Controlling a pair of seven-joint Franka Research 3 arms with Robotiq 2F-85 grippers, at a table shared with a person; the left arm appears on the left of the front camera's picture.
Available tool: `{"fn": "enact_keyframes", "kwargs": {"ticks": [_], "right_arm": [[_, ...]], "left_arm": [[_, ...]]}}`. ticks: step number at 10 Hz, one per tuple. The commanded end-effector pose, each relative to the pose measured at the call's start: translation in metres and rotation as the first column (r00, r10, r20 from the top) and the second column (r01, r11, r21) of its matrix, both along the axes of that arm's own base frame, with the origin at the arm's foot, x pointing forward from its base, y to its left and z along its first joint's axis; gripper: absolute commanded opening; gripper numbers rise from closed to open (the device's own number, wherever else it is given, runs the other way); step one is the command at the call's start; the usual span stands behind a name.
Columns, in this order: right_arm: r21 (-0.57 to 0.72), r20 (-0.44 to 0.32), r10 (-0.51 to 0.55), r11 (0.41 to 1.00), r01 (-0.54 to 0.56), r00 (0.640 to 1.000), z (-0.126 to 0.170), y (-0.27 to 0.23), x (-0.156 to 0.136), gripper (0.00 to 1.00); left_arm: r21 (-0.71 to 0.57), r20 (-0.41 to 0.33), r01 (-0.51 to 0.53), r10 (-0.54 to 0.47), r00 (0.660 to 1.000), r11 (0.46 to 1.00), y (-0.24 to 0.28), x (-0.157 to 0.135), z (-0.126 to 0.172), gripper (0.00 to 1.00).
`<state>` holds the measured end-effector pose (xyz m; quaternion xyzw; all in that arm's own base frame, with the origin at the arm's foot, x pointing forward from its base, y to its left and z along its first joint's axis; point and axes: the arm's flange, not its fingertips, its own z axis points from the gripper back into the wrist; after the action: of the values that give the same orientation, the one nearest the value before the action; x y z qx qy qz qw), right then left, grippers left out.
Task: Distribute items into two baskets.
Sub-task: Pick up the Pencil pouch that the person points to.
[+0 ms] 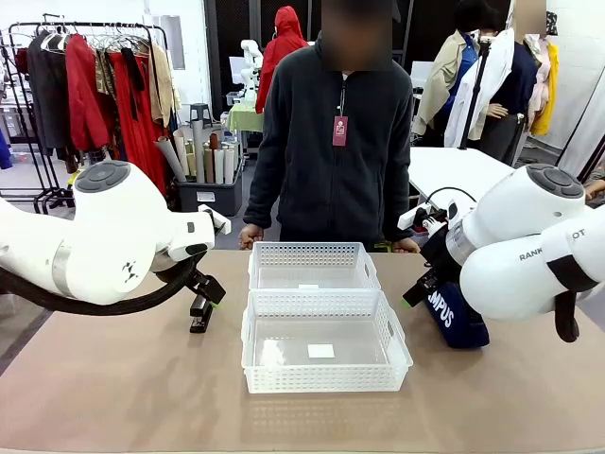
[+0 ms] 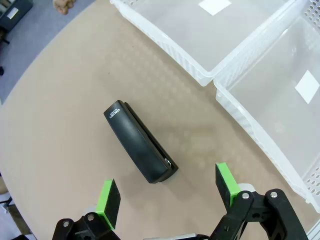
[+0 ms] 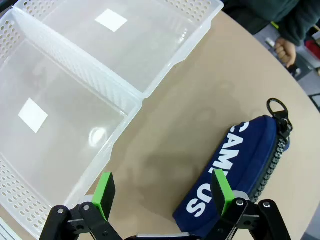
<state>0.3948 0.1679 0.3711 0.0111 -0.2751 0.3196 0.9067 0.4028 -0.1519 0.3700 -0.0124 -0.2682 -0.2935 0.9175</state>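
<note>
**Open grippers poised over stapler and pouch, baskets unfilled**

The left gripper [image 2: 167, 192], jaws spread and empty, hangs above the black stapler [image 2: 140, 144], which lies flat on the table [image 1: 123, 378] left of the two baskets [image 1: 326, 383]. The right gripper [image 3: 162, 192], likewise released, hangs over one end of the navy pouch [image 3: 245, 165] on their right. The stapler looks rigid, smooth and dense, best pinched across its narrow sides; the pouch looks soft and light, best taken mid-body. Bare tabletop surrounds both, though the lattice walls need clearing
</note>
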Motion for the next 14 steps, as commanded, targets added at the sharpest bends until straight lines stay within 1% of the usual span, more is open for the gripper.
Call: {"fn": "enact_keyframes", "kwargs": {"ticks": [1,14], "right_arm": [[0.001,0.000,-0.001,1.000,0.001,1.000,0.0001,-0.0001,0.0000,1.00],[0.001,0.000,-0.001,1.000,0.001,1.000,0.0001,-0.0001,0.0000,1.00]], "left_arm": [[0.000,0.000,0.000,0.000,1.000,1.000,0.0001,0.0000,0.0002,1.00],[0.000,0.000,0.000,0.000,1.000,1.000,0.0001,0.0000,0.0002,1.00]]}}
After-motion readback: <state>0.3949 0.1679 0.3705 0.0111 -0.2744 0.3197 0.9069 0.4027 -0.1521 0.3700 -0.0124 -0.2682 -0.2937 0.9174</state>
